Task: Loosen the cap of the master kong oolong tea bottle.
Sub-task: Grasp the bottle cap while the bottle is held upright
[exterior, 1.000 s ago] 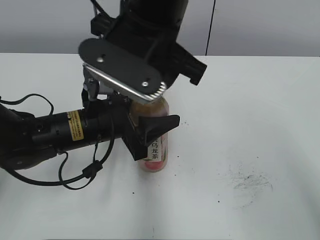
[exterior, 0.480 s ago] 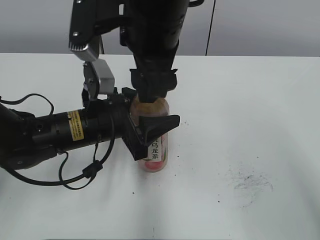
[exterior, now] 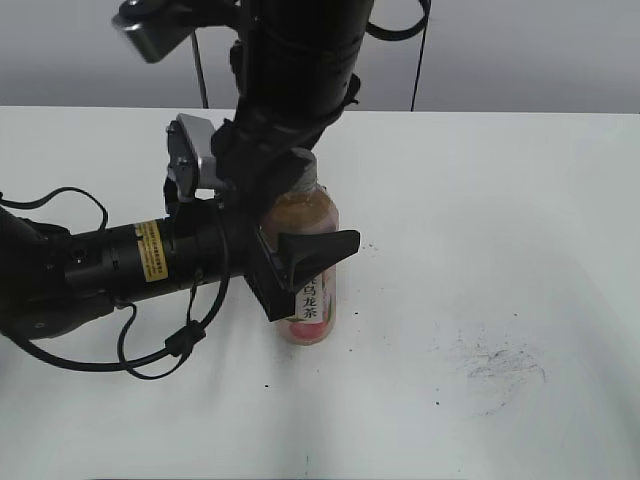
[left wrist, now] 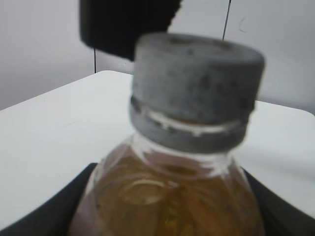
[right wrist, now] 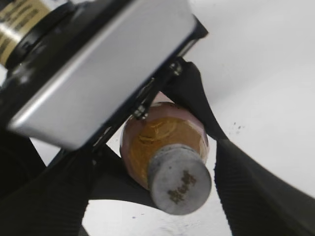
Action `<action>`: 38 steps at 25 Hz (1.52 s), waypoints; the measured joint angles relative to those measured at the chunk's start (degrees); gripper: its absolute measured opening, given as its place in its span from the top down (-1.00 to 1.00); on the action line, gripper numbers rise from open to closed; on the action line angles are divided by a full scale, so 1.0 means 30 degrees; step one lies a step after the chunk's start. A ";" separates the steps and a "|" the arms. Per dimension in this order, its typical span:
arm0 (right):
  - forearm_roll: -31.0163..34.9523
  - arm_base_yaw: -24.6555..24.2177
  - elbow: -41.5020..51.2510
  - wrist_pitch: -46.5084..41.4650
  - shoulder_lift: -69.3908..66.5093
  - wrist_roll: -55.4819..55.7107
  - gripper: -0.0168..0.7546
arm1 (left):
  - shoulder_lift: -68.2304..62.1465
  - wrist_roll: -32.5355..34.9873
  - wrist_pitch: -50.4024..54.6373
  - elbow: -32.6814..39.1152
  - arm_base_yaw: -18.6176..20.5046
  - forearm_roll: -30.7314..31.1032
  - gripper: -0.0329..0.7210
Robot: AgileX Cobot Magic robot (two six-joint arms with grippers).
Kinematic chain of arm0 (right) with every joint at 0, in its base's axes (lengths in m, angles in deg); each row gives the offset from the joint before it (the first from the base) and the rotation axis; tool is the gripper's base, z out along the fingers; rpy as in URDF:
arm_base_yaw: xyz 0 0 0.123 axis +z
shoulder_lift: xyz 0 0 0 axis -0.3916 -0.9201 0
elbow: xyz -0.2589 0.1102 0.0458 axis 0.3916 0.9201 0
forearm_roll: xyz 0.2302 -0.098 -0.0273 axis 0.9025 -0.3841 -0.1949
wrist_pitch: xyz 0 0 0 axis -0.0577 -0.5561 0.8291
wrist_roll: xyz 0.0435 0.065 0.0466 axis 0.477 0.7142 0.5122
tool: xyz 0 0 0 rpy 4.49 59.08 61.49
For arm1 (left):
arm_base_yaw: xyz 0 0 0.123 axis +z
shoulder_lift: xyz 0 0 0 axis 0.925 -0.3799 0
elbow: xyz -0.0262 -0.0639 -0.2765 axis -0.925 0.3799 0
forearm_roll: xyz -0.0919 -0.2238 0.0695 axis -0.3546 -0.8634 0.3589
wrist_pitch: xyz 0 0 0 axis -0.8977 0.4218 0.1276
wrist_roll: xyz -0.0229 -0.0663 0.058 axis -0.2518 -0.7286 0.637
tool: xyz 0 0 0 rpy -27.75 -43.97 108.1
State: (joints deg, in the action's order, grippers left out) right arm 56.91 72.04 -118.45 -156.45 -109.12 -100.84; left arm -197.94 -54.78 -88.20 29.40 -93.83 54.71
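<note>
"Two things changed: the right gripper turned in place over the cap, and its jaws spread wide, clear of it."

"So that twist was over?"

"Seemingly; I couldn't tell whether it had loosened. The left gripper clamped the master kong oolong tea bottle upright on the white table."

"Materials?"

"Matte grey cap, ring beneath; smooth clear plastic, amber tea."

The cap is grey-white with faint grey print on top; the bottle holds amber tea behind a pink-and-white label with black characters; both arms are black, a yellow sticker on the left one; table white
</note>
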 joint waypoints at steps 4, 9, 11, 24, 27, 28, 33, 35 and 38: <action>-0.0779 0.0000 0.0000 0.0000 0.0000 0.7022 -0.53 | 0.0000 0.0000 0.0000 0.0000 0.0000 0.0000 -0.27; -0.0803 0.0000 0.0000 0.0000 0.0000 1.1314 -0.48 | 0.0000 0.0000 0.0000 0.0000 0.0000 0.0000 -0.27; -0.0803 0.0000 0.0000 0.0000 0.0000 1.1957 -0.42 | 0.0000 0.0000 0.0000 0.0000 0.0000 0.0000 -0.27; -0.0786 0.0000 0.0000 -0.0006 0.0000 1.2517 -0.24 | 0.0000 0.0000 0.0000 0.0000 0.0000 0.0000 -0.27; -0.0786 0.0000 0.0000 -0.0006 0.0000 1.2517 -0.24 | 0.0000 0.0000 0.0000 0.0000 0.0000 0.0000 -0.27; -0.0786 0.0000 0.0000 -0.0006 0.0000 1.2517 -0.24 | 0.0000 0.0000 0.0000 0.0000 0.0000 0.0000 -0.27; -0.0786 0.0000 0.0000 -0.0006 0.0000 1.2147 -0.24 | 0.0000 0.0000 0.0000 0.0000 0.0000 0.0000 -0.27; -0.0786 0.0000 0.0000 -0.0006 0.0036 1.2058 -0.24 | 0.0000 0.0000 0.0000 0.0000 0.0000 0.0000 -0.27; -0.0786 0.0000 0.0019 -0.0006 0.0100 1.1786 -0.24 | 0.0000 0.0000 0.0000 0.0000 0.0000 0.0000 -0.27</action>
State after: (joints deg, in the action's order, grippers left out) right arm 54.55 72.04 -118.39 -156.47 -108.82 -65.48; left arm -197.94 -54.78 -88.20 29.40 -93.83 54.71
